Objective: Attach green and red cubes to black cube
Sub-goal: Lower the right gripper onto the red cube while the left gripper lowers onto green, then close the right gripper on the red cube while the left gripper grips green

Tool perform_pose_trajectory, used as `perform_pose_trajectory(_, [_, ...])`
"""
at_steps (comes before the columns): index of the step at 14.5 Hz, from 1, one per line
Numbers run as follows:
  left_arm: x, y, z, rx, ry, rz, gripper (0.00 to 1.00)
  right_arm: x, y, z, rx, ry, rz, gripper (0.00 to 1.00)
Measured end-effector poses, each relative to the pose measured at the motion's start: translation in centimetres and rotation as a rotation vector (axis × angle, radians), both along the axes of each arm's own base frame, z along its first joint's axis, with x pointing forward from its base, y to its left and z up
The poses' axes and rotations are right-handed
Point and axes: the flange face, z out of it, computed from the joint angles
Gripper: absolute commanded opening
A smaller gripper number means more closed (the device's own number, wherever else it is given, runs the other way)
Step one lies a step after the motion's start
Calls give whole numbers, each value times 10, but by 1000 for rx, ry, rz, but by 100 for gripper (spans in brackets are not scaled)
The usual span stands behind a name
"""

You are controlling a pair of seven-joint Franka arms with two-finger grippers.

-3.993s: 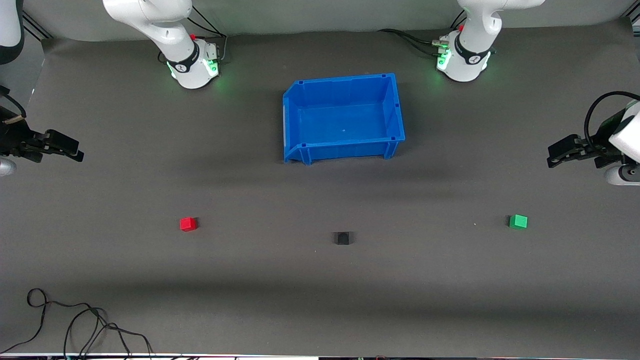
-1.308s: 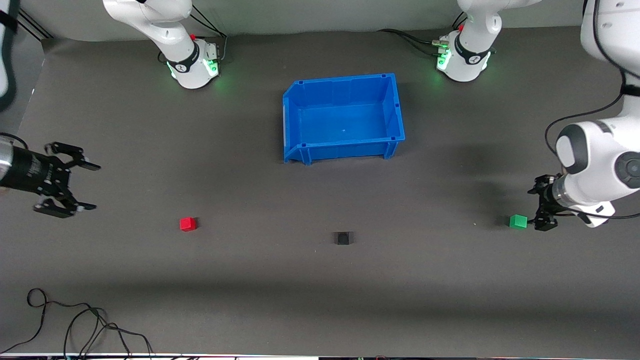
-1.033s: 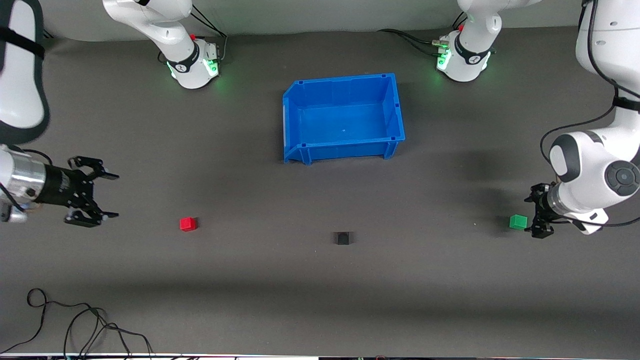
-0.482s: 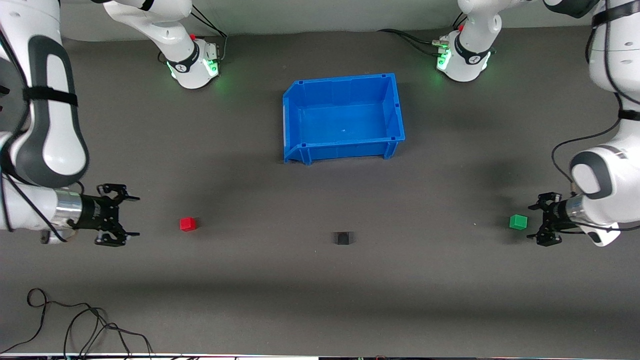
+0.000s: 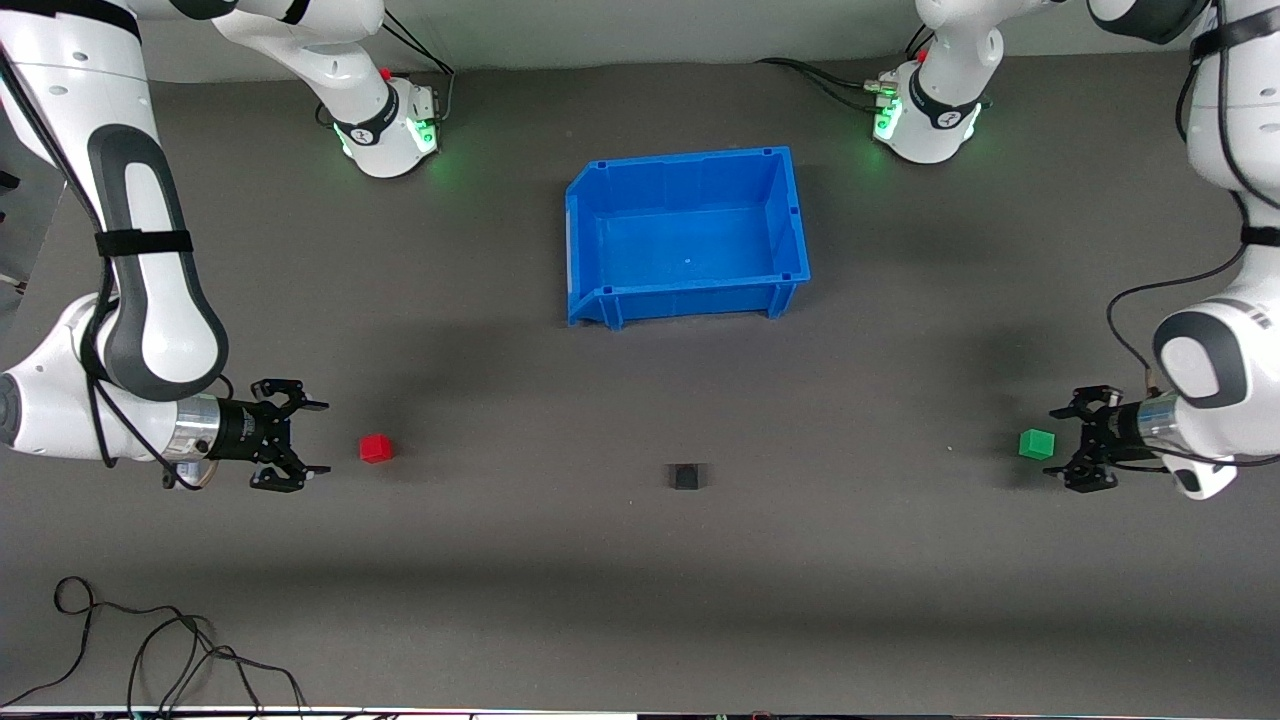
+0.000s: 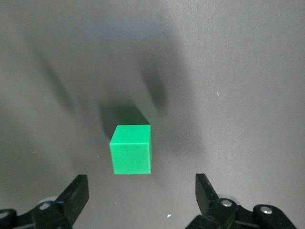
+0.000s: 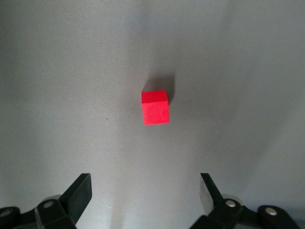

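The left hand (image 5: pixel 1062 448) is low down at the left arm's end of the worktop (image 5: pixel 640 580), just beside the green cube (image 5: pixel 1036 443). Its two fingers are spread wide apart and hold nothing — in the left wrist view the green cube (image 6: pixel 131 149) sits on the gray top just ahead of the gap between the two black fingers (image 6: pixel 76 193), not touching either one. The right hand (image 5: pixel 308 446) is low down at the right arm's end of the worktop, near the red cube (image 5: pixel 376 448). Its fingers are wide open too and hold nothing. In the right wrist view the red cube (image 7: pixel 155 107) sits a bit farther off from the fingers (image 7: pixel 78 191), lined up with the gap. The black cube (image 5: pixel 684 476) sits by itself between the red and green cubes, well apart from both and a little nearer to the front camera. The big blue bin (image 5: pixel 790 215) stands farther from the front camera, about halfway between the two arm bases. Some black cable (image 5: pixel 150 650) lies loose at the worktop's near edge, toward the right arm's end.
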Motion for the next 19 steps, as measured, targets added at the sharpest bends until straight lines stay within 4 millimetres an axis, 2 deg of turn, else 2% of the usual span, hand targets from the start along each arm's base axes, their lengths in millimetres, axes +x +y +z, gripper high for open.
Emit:
perform_pose_trajectory(2, [0,-2,-9,-3,10,-2,98,-8,-5,-21,25,-29,11,100])
perform_pose_trajectory(6, [1,-4,-10,2,11,11,98,-22,-21,-61,94,-63,25,100])
perform_pose_trajectory(10, [0,13,-14,23,-5,37,96,-26,-38,-94,136,-88,15,100])
perform_pose_trajectory(12, [-1,19,-26,29,-6,47,88,-26,-38,-103,125,-94,9,100])
perform_pose_trajectory(14, [-2,20,-34,32,-4,50,73,-26,-34,-112,116,-95,6,100])
perform_pose_trajectory(15, [-2,19,-36,31,-3,50,69,-26,-32,-117,119,-94,4,100])
perform_pose_trajectory(18, [-1,19,-35,31,-4,49,69,-28,-31,-127,132,-97,6,100])
perform_pose_trajectory(19, [-1,18,-35,30,-2,48,58,-28,-31,-129,134,-97,5,100])
